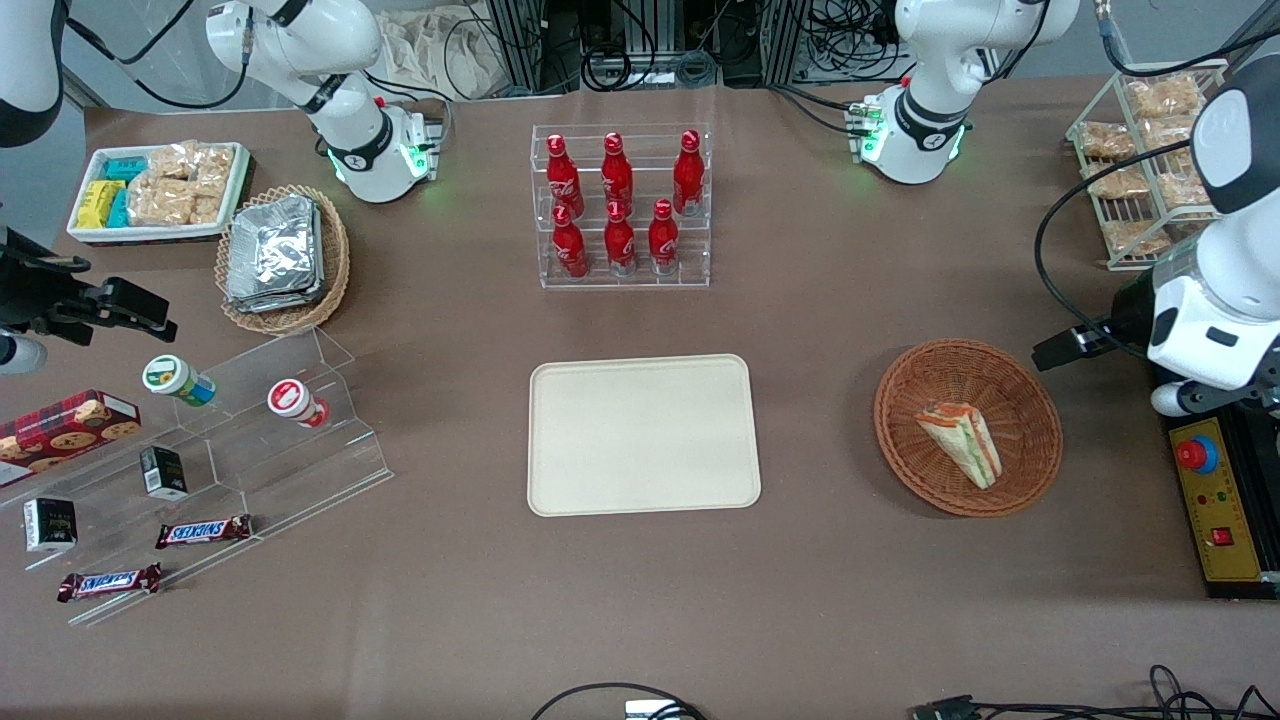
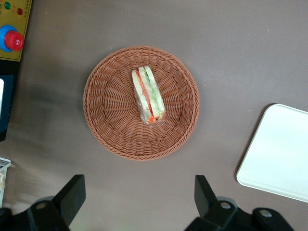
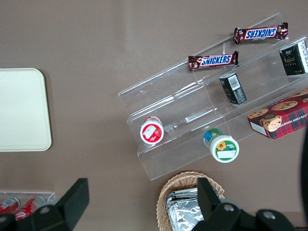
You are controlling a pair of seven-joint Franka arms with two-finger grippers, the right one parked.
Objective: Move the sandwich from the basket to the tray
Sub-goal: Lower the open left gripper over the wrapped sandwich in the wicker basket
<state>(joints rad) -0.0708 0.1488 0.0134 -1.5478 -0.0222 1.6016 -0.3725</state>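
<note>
While the sandwich (image 2: pixel 148 96) is seen lying in the basket (image 2: pixel 103 118), apart from the tray (image 1: pixel 643 435), the gripper (image 2: pixel 139 202) is held above, apparently spread wide, nothing gripped.

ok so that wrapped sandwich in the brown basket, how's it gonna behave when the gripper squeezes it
The sandwich is probably soft: pale bread with layered filling, so a firm pinch may squash it. Its clear wrap looks glossy and may slip. It lies on its side in the basket, so rolling seems unlikely. The gripper hangs open above the basket.
</note>
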